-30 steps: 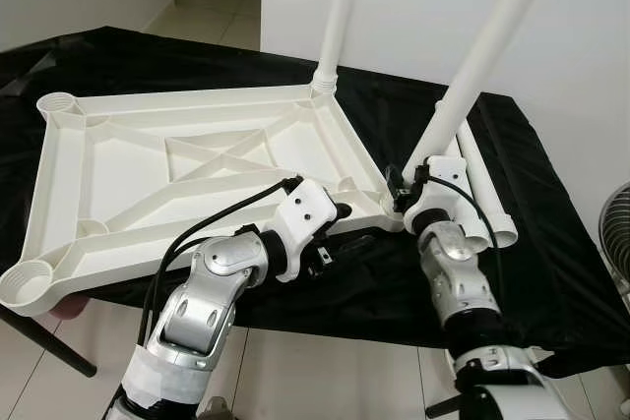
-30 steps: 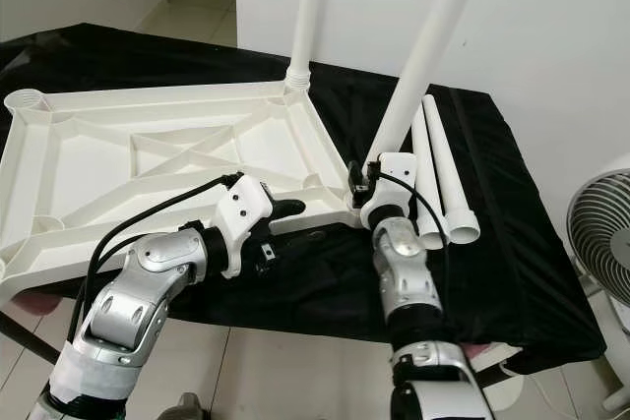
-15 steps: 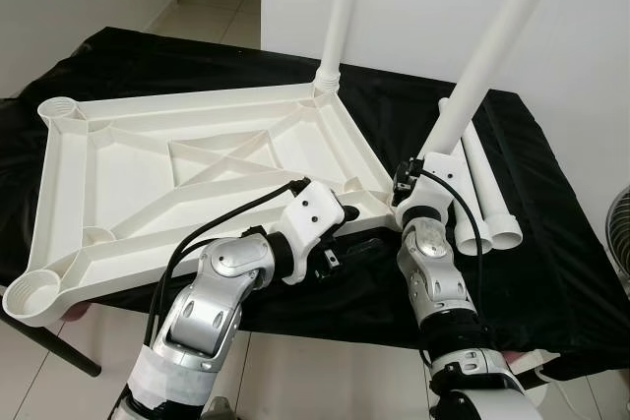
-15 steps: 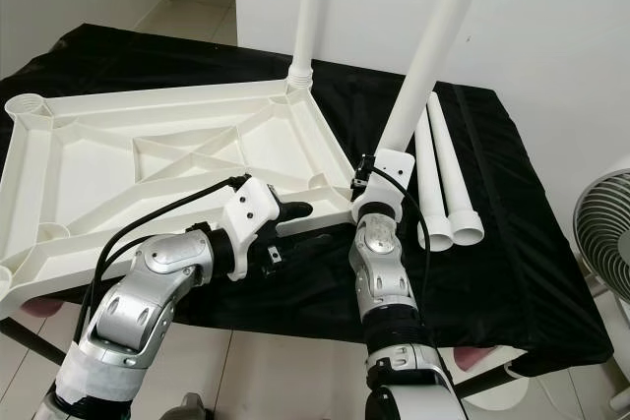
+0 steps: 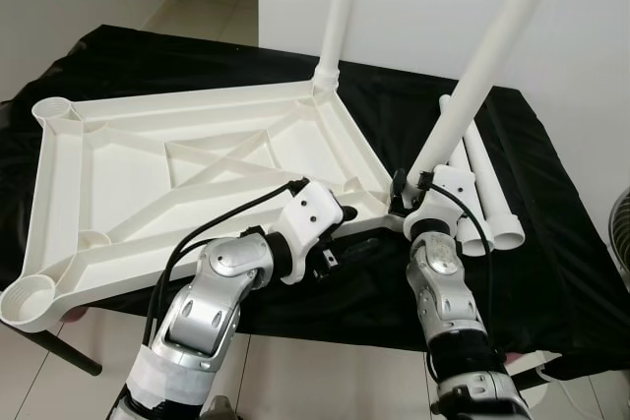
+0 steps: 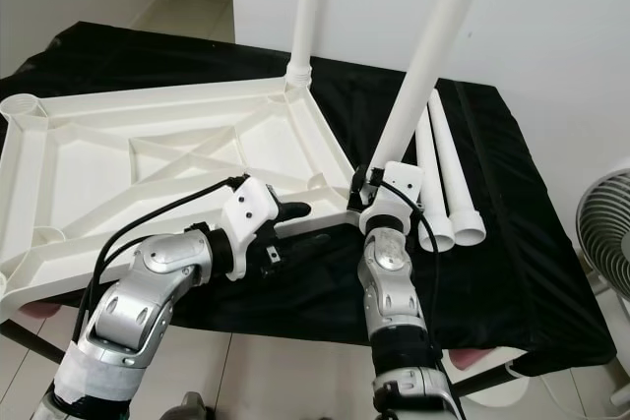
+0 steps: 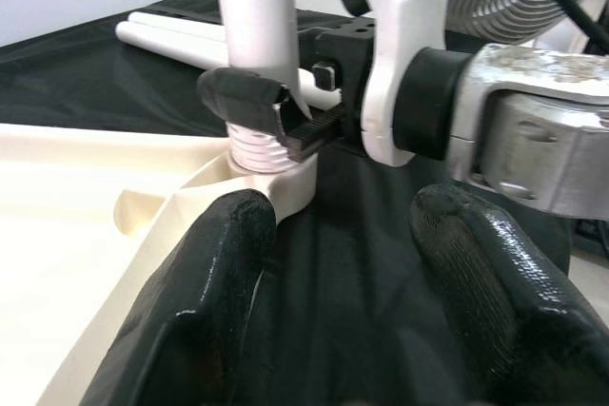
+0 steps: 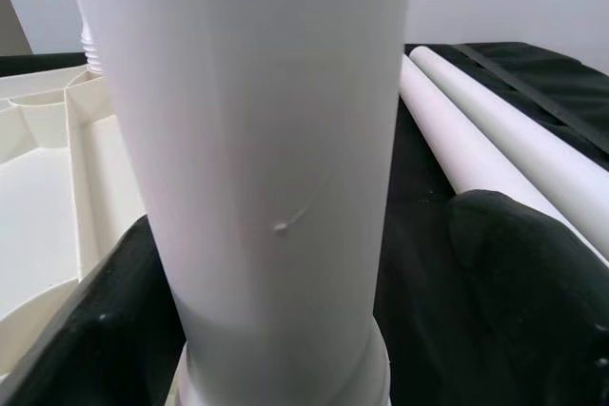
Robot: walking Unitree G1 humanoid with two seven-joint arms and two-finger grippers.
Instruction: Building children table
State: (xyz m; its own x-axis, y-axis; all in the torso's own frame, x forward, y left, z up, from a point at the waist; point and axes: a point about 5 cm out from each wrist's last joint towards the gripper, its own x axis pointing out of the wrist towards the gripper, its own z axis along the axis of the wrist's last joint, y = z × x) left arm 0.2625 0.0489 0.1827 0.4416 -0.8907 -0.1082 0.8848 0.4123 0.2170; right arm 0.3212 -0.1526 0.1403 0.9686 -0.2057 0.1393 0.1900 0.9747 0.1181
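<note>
A white table top (image 5: 59,194) lies upside down on a black-clothed table. One white leg (image 5: 337,17) stands in its far right corner socket. A second leg (image 5: 477,71) leans out of the near right corner socket (image 7: 259,154). My right gripper (image 5: 411,187) is open around this leg just above the socket, its black fingers (image 7: 249,94) apart on either side of the tube. My left gripper (image 5: 352,227) is open, its fingers (image 7: 214,301) wide apart at the table top's front rim, just left of that socket. Two loose legs (image 5: 484,194) lie on the cloth to the right.
Empty corner sockets sit at the far left (image 5: 54,107) and near left (image 5: 28,297) of the table top. A fan (image 6: 605,243) stands on the floor to the right. The black cloth (image 5: 551,272) hangs over the table's front edge. A white wall is behind.
My right forearm swung a little left and then back right, its gripper now open around the leaning leg. The left gripper has stayed at the rim. The head view shifted slightly.
</note>
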